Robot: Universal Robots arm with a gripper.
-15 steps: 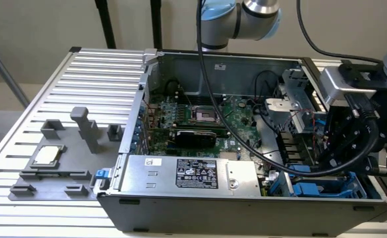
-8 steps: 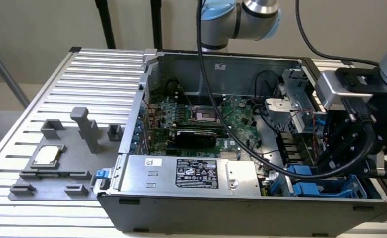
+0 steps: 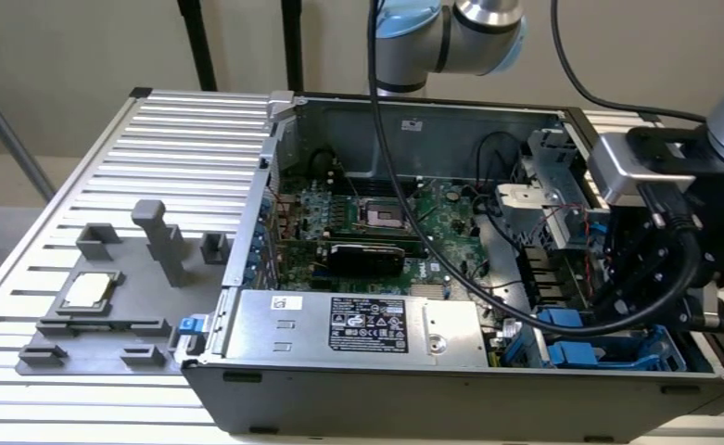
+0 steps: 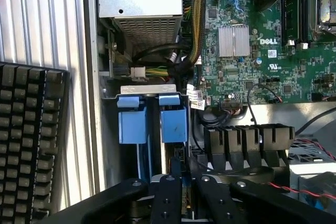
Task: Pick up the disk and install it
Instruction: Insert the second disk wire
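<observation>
The gripper (image 4: pixel 181 195), fingers nearly pressed together, pinched the disk (image 4: pixel 177 169) edge-on over the drive bay (image 4: pixel 147 88), beside two blue caddies (image 4: pixel 152 119). Most of the disk stayed hidden behind the fingers (image 4: pixel 168 203); the arm (image 3: pixel 695 232) blocked it in the exterior view.

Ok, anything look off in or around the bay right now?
Nothing damaged or spilled. The disk is held above the bay beside the two blue caddies, and the gripper appears shut on its edge. One thing to watch: the arm's black cable droops across the motherboard.
</observation>
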